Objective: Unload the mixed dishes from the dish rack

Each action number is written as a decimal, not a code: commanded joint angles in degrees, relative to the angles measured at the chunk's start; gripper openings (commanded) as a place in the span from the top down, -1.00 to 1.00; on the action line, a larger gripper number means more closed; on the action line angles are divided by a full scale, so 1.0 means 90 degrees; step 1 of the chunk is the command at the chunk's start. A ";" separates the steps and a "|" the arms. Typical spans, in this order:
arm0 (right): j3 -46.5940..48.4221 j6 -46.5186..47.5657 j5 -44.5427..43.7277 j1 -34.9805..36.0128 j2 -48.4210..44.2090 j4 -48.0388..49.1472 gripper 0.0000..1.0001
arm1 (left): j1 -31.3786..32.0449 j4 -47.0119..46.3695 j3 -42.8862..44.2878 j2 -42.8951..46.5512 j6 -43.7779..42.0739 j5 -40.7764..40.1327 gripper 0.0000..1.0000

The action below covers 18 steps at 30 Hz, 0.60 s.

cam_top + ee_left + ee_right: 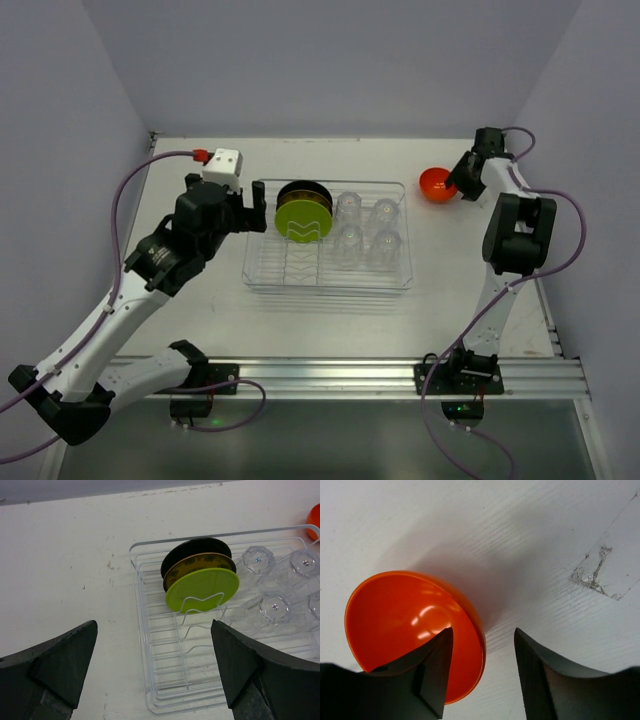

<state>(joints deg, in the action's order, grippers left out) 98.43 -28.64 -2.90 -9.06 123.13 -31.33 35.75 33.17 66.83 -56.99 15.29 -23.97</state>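
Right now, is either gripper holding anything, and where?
The left gripper is empty; the right gripper has open jaws straddling the orange bowl at its rim, unclamped.

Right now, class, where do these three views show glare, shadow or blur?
Right wrist view: white glare spots inside the orange bowl, its soft shadow on the table. Left wrist view: fingers slightly soft, cups glinting. Top view: evenly lit.

A white table (pixel 330 335) carries a clear dish rack (pixel 300 275) at centre frame and an orange bowl (pixel 434 184), close beside the rack, at upper right.
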 commanded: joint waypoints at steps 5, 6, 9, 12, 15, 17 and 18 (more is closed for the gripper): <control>-0.0047 -0.0274 -0.0049 -0.0019 -0.0935 -0.0181 -0.42 | -0.0026 -0.0062 0.0241 -0.0073 0.0127 0.0473 -1.00; -0.0087 -0.0332 -0.0040 -0.0019 -0.1121 -0.0181 -0.44 | -0.0027 -0.0169 0.0221 -0.0093 0.0195 0.0591 -1.00; -0.0224 -0.0295 -0.0127 -0.0009 -0.2038 -0.0375 -0.48 | -0.0027 -0.0509 0.0173 -0.0142 0.0584 0.0895 -1.00; -0.0574 -0.0032 -0.0623 0.0302 -0.3297 -0.0347 -0.77 | -0.0027 -0.1065 0.0007 -0.0142 0.1014 0.1129 -1.00; -0.1150 0.0135 -0.1192 0.0839 -0.4664 -0.0240 -0.98 | -0.0027 -0.1651 -0.0130 -0.0171 0.1541 0.1276 -1.00; -0.1755 0.0049 -0.0649 0.1230 -0.5696 -0.0123 -0.98 | -0.0027 -0.1887 -0.0130 -0.0288 0.2106 0.1112 -1.00; -0.2057 -0.0146 -0.0181 0.1270 -0.6060 0.0245 -0.98 | -0.0027 -0.1888 -0.0101 -0.0327 0.2419 0.0994 -1.00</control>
<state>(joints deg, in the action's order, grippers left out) 86.00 -28.95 -8.67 -0.01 77.47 -32.27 35.75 23.88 65.98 -58.92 27.11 -14.57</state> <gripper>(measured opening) 0.987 0.997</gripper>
